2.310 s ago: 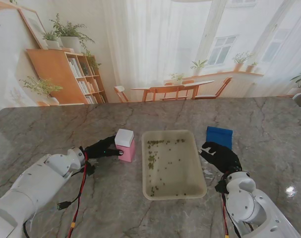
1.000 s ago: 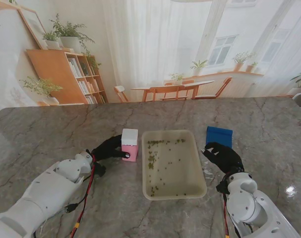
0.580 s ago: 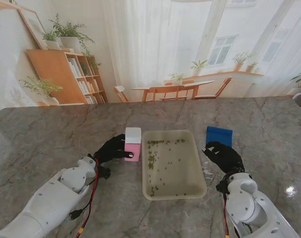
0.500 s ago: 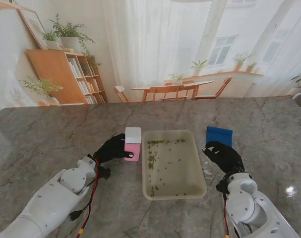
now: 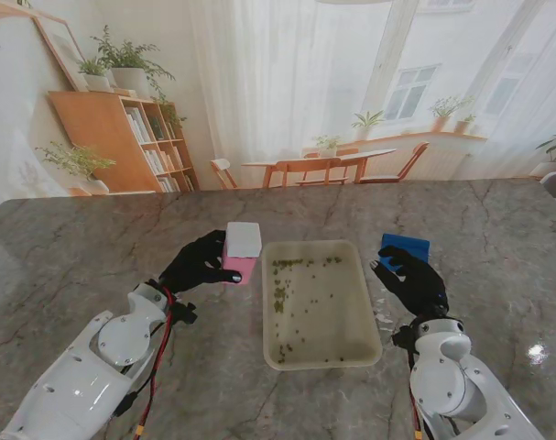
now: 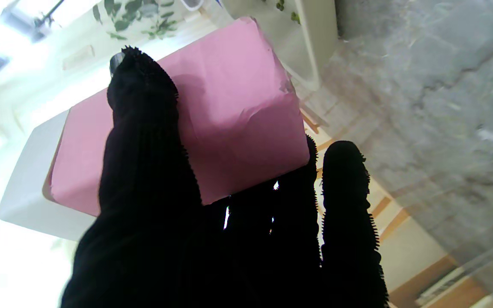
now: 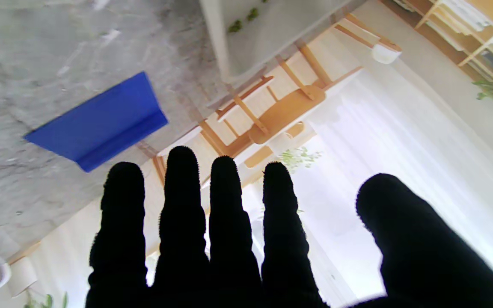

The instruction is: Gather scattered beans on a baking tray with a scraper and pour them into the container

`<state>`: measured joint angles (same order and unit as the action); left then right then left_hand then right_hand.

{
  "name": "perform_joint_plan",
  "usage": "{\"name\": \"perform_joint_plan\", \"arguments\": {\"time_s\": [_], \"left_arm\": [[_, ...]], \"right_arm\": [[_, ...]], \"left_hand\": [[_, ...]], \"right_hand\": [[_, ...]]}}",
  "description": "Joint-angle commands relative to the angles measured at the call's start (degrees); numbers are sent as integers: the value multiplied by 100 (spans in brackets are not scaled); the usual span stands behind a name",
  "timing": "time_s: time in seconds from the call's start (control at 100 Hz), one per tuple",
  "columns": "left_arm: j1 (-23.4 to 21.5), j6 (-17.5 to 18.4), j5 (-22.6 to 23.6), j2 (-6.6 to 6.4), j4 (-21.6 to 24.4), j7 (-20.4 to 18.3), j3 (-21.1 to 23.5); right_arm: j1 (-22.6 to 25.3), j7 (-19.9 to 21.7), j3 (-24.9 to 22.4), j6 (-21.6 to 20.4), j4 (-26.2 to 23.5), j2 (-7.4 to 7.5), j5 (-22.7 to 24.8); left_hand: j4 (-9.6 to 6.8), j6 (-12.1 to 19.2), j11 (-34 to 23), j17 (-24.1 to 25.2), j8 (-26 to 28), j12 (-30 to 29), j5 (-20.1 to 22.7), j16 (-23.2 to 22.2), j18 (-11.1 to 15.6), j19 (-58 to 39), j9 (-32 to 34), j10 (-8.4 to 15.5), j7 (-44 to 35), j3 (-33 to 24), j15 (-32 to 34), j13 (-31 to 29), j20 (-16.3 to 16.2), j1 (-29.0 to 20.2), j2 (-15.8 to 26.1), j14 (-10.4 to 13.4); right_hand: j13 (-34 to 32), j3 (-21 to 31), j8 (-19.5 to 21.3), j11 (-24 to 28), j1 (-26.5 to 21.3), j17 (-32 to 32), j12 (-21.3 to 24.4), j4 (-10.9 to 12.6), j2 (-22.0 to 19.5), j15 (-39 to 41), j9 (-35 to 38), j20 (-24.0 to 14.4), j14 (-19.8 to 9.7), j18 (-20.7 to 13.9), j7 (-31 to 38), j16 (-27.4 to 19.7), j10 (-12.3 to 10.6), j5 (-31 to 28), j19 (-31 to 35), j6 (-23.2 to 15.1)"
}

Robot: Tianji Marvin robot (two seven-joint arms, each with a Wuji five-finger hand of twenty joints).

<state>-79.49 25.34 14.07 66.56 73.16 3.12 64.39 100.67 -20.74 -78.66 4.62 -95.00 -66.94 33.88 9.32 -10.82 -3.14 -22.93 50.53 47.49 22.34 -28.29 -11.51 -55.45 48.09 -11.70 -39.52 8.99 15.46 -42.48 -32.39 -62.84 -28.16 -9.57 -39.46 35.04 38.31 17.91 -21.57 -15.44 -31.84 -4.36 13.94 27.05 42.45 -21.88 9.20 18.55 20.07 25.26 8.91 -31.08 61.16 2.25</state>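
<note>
Since I was driving from afar, I logged the moment thus.

Left hand: my left hand [image 5: 199,262] was clasped round the pink container [image 5: 240,254], thumb across one face in the left wrist view [image 6: 144,141], fingers behind.

Container: it seemed lifted and tilted just left of the baking tray [image 5: 276,353]; whether its base touched the table [image 5: 94,238] I could not be sure.

Right hand: my right hand [image 5: 408,280] was empty, fingers [image 7: 225,205] spread and straight, hovering just nearer to me than the blue scraper [image 5: 404,248].

Scraper: it lay flat on the marble right of the tray, untouched.

Beans: the beans [image 5: 296,266] were scattered in the tray, thickest toward its far left corner.

Doing it well: I judged the container should be kept level and parked close by the tray, and the scraper taken by its thick edge so the thin edge meets the tray floor.

Hard to see: the container's mouth was covered by its white lid; the fingers behind it were hidden; single beans were too small to count.
</note>
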Motion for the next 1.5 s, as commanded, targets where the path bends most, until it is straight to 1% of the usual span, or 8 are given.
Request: {"name": "perform_joint_plan", "arguments": {"time_s": [0.0, 0.22, 0.49, 0.6, 0.99, 1.17, 1.31, 1.49], "left_arm": [[6, -6, 118, -23, 190, 6, -50], [46, -71, 704, -79, 466, 100, -316], [46, -336, 846, -49, 596, 247, -501], [-1, -378, 862, -52, 645, 253, -504], [-207, -307, 927, -119, 867, 111, -361], [-222, -270, 922, -119, 895, 113, -370], [-207, -223, 881, -114, 885, 106, -409], [-192, -201, 851, -109, 877, 103, -442]], "right_arm": [[-18, 71, 69, -133, -198, -33, 29], [-181, 357, 238, -640, -482, 36, 62], [-611, 1119, 616, -1399, -501, 203, 89], [-838, 1384, 781, -1755, -429, 292, 333], [-1597, 2077, 1248, -2398, -324, 479, 818], [-1925, 2355, 1427, -2593, -177, 547, 963], [-2155, 1909, 1571, -2794, 105, 525, 1426], [-2329, 1727, 1632, -3051, 254, 539, 1711]], "left_hand": [[-662, 483, -861, 22, 449, 683, 465, -218, -94, -186, 888, 860, -2109, -1003, 566, -436, -180, -1096, 1160, 129], [-677, 495, -932, -7, 504, 860, 513, -333, -127, -185, 997, 890, -2110, -935, 663, -505, -236, -1059, 1153, 144], [-706, 421, -954, 13, 520, 979, 588, -433, -213, -196, 1068, 846, -2065, -932, 709, -534, -322, -1067, 1110, 83], [-714, 409, -966, 31, 526, 1028, 612, -473, -225, -206, 1089, 839, -2061, -937, 735, -535, -359, -1065, 1090, 79], [-720, 514, -900, -3, 445, 1073, 676, -536, -194, -183, 1158, 894, -2064, -964, 723, -576, -444, -1031, 1038, 118], [-715, 539, -871, -24, 401, 1085, 669, -544, -173, -153, 1167, 912, -2087, -978, 700, -587, -456, -1014, 1031, 139], [-711, 551, -854, -42, 370, 1090, 675, -549, -152, -139, 1177, 918, -2113, -992, 683, -600, -468, -1006, 1024, 150], [-708, 564, -843, -53, 350, 1093, 673, -554, -146, -111, 1180, 928, -2130, -1004, 672, -606, -472, -1001, 1022, 149]], "right_hand": [[54, -59, -134, 74, 89, 0, -69, -45, 7, 80, -205, -93, -4, 13, -135, 72, -21, 251, 124, 23], [660, -138, -205, -263, 390, 547, 97, -90, 14, -276, -1020, 34, 70, -71, -525, -56, -8, 959, -327, 161], [1663, -410, -269, -791, 838, 1212, 359, -144, -37, -1063, -1969, 240, 329, -228, -1160, -377, 458, 1843, -1269, 793], [1913, -422, -111, -847, 1103, 1332, 342, -179, -49, -1149, -2327, 237, 374, -291, -1285, -410, 546, 2299, -1456, 801], [2210, -308, 102, -839, 1484, 1430, 298, -234, 43, -1206, -2726, 280, 510, -213, -1602, -483, 753, 2476, -1548, 917], [1726, -61, 608, -553, 1409, 888, 125, -221, 213, -799, -2420, 65, 341, -215, -1241, -326, 604, 2389, -887, 912], [716, 769, 704, 234, 1281, -350, -263, -230, 722, 242, -1549, -699, -292, -742, -586, 25, -37, 1527, 420, 758], [-282, 1981, 714, 1211, 805, -1336, -328, -295, 1361, 910, -535, -486, -832, -1256, 143, 54, -556, 634, 784, 166]]}}
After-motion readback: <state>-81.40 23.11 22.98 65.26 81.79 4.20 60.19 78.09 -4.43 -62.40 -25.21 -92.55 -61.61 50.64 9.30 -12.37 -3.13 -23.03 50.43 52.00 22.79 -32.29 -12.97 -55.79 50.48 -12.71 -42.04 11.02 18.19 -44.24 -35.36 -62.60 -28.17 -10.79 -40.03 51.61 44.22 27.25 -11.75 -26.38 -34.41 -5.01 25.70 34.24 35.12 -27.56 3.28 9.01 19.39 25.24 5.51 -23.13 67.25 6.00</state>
